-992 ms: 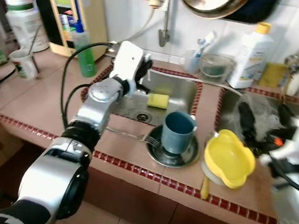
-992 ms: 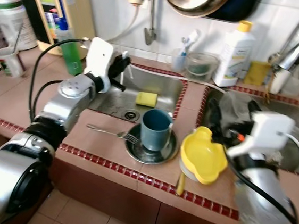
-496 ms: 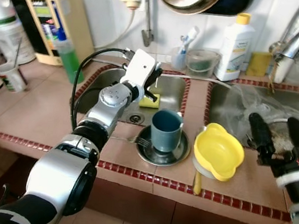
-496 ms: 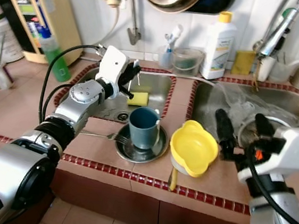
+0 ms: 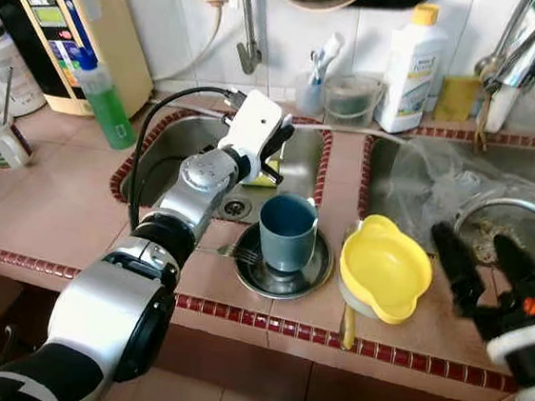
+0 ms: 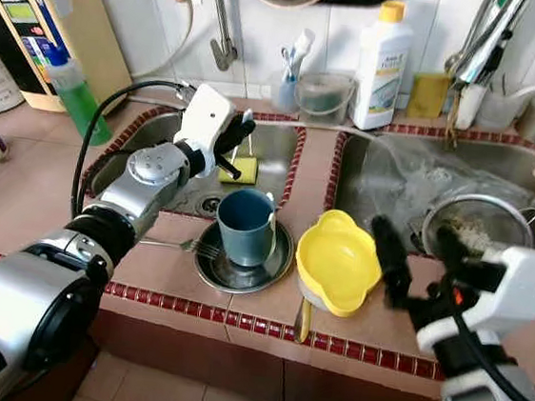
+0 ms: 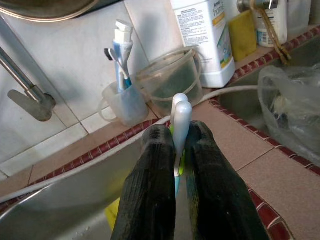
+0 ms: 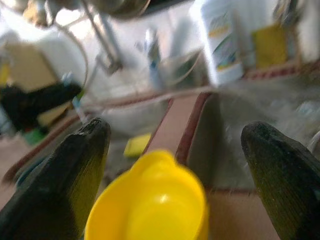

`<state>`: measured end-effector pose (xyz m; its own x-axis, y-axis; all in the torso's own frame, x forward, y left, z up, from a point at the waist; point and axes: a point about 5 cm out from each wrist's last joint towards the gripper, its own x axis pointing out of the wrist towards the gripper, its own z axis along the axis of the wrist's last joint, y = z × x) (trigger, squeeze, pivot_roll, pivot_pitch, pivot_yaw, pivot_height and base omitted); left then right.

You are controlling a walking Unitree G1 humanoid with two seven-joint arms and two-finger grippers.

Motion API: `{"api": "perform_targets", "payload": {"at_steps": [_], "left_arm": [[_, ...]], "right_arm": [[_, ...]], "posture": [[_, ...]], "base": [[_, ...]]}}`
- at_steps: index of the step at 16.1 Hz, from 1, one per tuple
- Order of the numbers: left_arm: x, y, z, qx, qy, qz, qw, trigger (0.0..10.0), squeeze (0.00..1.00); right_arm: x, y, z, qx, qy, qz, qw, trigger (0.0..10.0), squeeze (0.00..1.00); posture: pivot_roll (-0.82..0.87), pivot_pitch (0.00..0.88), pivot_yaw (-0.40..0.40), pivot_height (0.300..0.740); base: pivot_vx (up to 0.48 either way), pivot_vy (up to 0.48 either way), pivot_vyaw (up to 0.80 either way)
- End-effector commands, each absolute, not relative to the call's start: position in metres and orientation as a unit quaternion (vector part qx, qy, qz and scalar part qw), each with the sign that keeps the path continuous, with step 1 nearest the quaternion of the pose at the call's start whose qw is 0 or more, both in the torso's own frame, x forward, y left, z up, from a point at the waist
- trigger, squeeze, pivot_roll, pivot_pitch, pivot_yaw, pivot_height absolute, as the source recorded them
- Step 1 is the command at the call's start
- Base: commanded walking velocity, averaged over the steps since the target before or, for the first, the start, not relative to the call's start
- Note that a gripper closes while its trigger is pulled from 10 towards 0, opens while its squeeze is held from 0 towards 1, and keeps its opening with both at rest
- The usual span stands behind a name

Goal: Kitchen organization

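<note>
Left gripper (image 7: 176, 165) at frame centre clenched on a white-handled toothbrush (image 7: 180, 117) over the steel sink (image 5: 180, 143), right gripper (image 8: 175, 165) released, lower right, near the yellow plastic bowl (image 5: 387, 268)

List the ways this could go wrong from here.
The left pincer pinches a thin toothbrush near its end over the left sink; it may slip out and fall in. The open right pincer faces the yellow bowl, which sits close to the counter edge, so a nudge might push it off.
</note>
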<state>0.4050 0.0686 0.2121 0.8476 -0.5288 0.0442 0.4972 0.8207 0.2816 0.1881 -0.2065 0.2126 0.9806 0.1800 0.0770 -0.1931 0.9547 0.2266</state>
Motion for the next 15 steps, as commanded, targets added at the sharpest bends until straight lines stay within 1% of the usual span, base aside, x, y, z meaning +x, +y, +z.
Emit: {"api": "perform_targets", "payload": {"at_steps": [1, 2, 5, 10, 15], "left_arm": [[0.408, 0.076, 0.220, 0.139, -0.066, -0.259, 0.954, 10.0, 0.00], [0.409, 0.076, 0.220, 0.139, -0.066, -0.258, 0.954, 10.0, 0.00], [0.409, 0.076, 0.219, 0.136, -0.062, -0.258, 0.954, 10.0, 0.00], [0.409, 0.079, 0.211, 0.129, -0.037, -0.250, 0.959, 10.0, 0.00], [0.410, 0.081, 0.209, 0.130, -0.022, -0.238, 0.962, 10.0, 0.00]], "right_arm": [[0.183, -0.203, 0.217, 0.112, -0.025, 0.116, 0.987, 10.0, 0.00], [0.183, -0.203, 0.217, 0.109, -0.020, 0.120, 0.987, 10.0, 0.00], [0.180, -0.198, 0.219, 0.080, 0.008, 0.177, 0.981, 10.0, 0.00], [0.180, -0.198, 0.226, 0.071, 0.005, 0.195, 0.978, 10.0, 0.00], [0.177, -0.198, 0.233, 0.086, -0.011, 0.203, 0.975, 10.0, 0.00]], "posture": [[-0.34, 0.099, 0.177, 0.740], [-0.34, 0.104, 0.176, 0.740], [-0.33, 0.112, 0.170, 0.740], [-0.33, 0.116, 0.164, 0.740], [-0.34, 0.122, 0.169, 0.740]], "base": [[0.000, 0.000, 0.00], [0.000, 0.000, 0.00], [0.000, 0.000, 0.00], [0.000, 0.000, 0.00], [0.000, 0.000, 0.00]]}}
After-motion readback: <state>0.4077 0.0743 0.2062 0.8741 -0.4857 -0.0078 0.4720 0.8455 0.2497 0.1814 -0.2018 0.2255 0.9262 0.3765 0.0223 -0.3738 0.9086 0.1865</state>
